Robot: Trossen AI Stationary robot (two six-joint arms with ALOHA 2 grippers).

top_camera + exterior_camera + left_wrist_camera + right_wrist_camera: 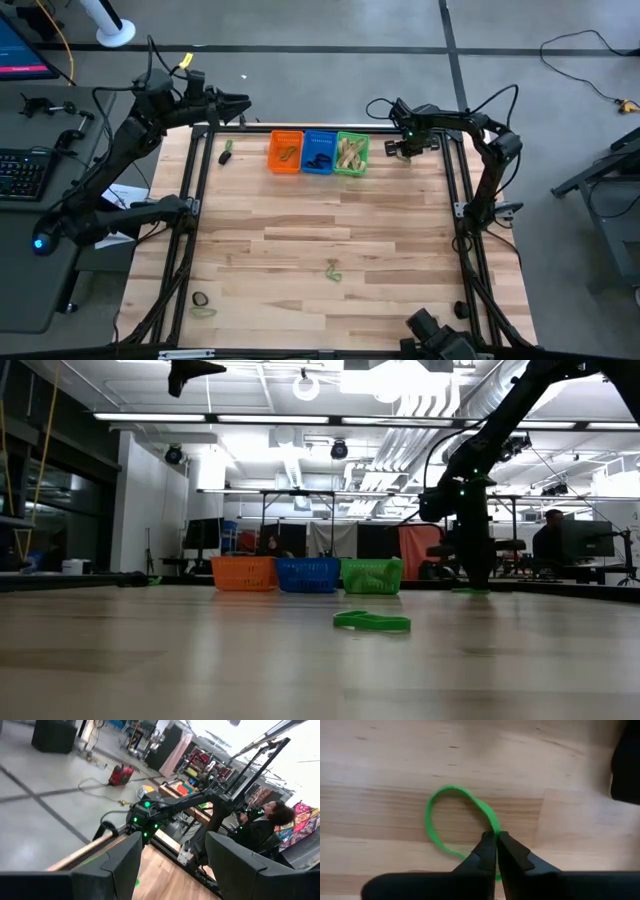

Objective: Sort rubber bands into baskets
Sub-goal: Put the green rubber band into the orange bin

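Pale wood bench (300, 240): my right gripper (496, 836), just beside the green basket (351, 153), has its fingers clenched on a green rubber band (432, 817), loop trailing away flat. Left gripper (172, 865) waits released, farther off.

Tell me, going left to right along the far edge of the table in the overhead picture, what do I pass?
Left end effector → loose green band → orange basket → blue basket → green basket → right end effector.

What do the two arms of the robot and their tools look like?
Both arms are dark, slim and jointed, with black cables looping along them. The right tool has two black, tapered fingers. The left tool has broad, dark grey, angular fingers. Small green lights glow near the right arm's wrist.
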